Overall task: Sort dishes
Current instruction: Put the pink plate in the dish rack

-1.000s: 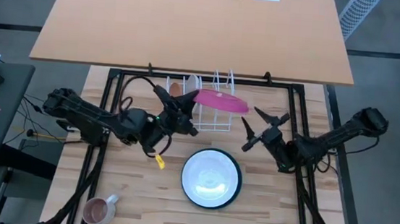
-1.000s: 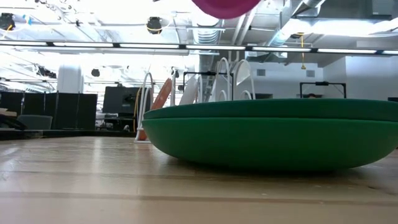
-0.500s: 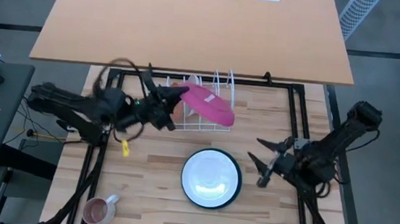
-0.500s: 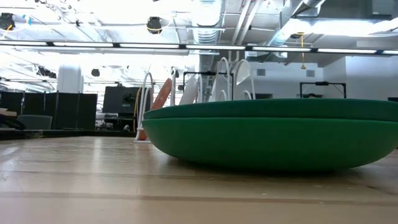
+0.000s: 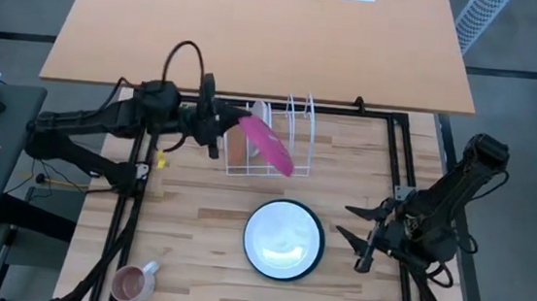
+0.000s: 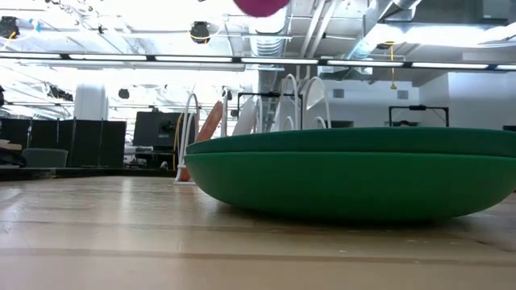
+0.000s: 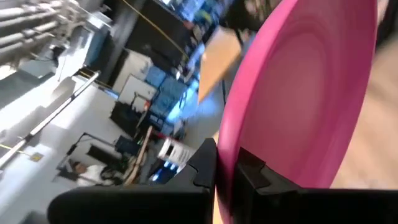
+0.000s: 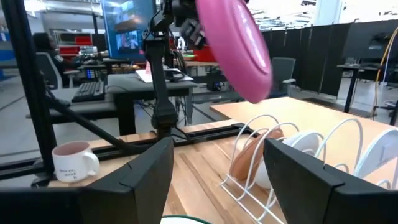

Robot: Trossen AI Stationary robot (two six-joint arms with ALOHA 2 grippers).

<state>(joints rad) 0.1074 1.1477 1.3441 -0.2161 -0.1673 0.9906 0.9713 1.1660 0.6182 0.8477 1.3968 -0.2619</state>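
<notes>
Above the white wire rack (image 5: 271, 139), the left gripper (image 5: 223, 132) is clamped on the tilted magenta pink plate (image 5: 269, 146). Right gripper (image 5: 363, 239) waits beside the dark green plate (image 5: 283, 238), fingers apart.

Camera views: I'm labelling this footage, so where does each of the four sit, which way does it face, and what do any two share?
High view: overhead, looking straight down; both arms, left claw shut on the pink plate, right claw open.
Low view: at tabletop height, looking level across; green plate fills it, no arm visible.
Left wrist view: on the left arm, facing along its fingers pinching the pink plate.
Right wrist view: on the right arm, facing the wire rack past its own fingers.
Shared: high and right wrist views both show the pink plate above the rack.
</notes>
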